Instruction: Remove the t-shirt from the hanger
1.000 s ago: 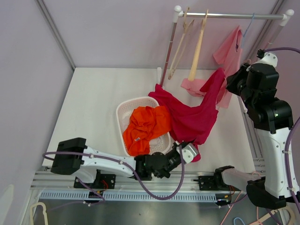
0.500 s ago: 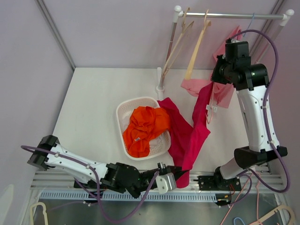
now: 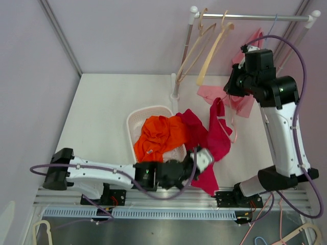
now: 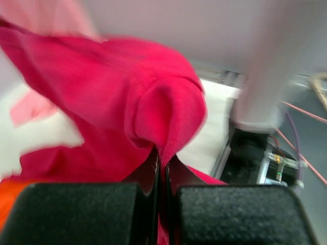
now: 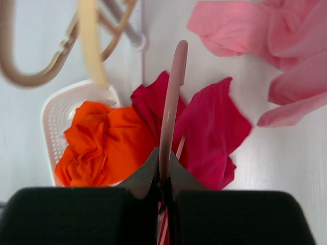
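The crimson t-shirt is held bunched above the table, with its left side draped over the basket's rim. One fold rises toward my right gripper, which is held high and shut on the thin pale pink hanger. Part of the hanger loops beside the shirt. I cannot tell whether the shirt still hangs on it. My left gripper is well above the table, by the basket's near right corner. In the left wrist view it is shut on a fold of the crimson t-shirt.
A white basket holds an orange garment. The clothes rail at the back carries two wooden hangers and a light pink garment that reaches the table. The rail's post stands just behind the basket.
My left gripper moved from the table's near edge back toward the basket, carrying the shirt's hem. The shirt went from stretched to slack and bunched. The wooden hangers swung.
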You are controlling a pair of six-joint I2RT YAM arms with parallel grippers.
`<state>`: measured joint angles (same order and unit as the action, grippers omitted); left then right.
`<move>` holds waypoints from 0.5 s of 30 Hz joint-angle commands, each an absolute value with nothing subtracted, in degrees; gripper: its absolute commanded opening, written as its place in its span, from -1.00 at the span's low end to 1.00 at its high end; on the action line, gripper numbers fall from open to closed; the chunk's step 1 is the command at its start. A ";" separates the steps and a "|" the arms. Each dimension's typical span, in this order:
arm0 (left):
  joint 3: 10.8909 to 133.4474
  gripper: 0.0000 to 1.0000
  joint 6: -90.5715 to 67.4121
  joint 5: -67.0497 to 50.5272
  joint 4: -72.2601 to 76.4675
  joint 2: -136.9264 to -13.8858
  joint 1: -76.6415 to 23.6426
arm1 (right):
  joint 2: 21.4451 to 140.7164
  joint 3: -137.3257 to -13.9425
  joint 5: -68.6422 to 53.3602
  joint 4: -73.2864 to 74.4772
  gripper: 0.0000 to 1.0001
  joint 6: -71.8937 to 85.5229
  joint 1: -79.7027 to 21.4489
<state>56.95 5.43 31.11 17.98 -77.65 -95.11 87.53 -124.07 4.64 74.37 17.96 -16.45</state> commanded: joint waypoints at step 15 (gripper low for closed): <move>95.96 -0.99 -15.48 12.39 -23.99 -64.87 -64.51 | 68.37 -106.35 18.89 45.89 -1.00 15.29 -20.21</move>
